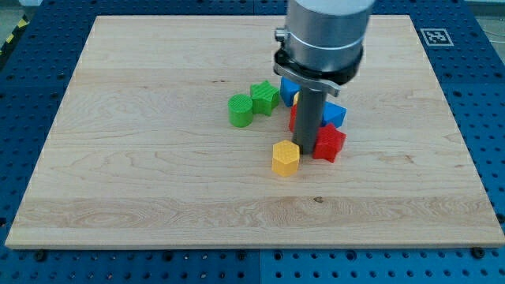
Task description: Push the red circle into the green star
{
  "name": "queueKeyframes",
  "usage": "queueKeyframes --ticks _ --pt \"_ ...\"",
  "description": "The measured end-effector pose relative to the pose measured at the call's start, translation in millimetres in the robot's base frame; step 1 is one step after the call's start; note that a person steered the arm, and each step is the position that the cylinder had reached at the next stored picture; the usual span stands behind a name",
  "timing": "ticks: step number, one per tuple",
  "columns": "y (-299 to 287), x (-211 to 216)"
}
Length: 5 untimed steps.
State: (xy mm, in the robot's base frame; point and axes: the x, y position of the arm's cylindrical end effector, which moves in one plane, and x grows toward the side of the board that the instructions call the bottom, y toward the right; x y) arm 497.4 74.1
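Red star, yellow hexagon (pixel 286 157) crowd my tip (pixel 306 150) (red circle (pixel 293 118) behind rod).

A broad grey cylindrical arm (pixel 327 28) ends in a black collar, from which a straight dark rod runs to my tip (pixel 306 150).

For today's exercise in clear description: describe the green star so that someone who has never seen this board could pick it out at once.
Start at the wooden board and find the cluster of blocks near its middle. Two green blocks sit at the cluster's left edge, touching or nearly so. The green star is the one nearer the dark rod, with notched, pointed sides, while its neighbour, the green cylinder, is round.
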Motion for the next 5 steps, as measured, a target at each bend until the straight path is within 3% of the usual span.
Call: queueKeyframes --ticks 1,2,4,5 --pt "27 9" --pt "15 0" --pt "-26 -56" --pt "-80 -54"
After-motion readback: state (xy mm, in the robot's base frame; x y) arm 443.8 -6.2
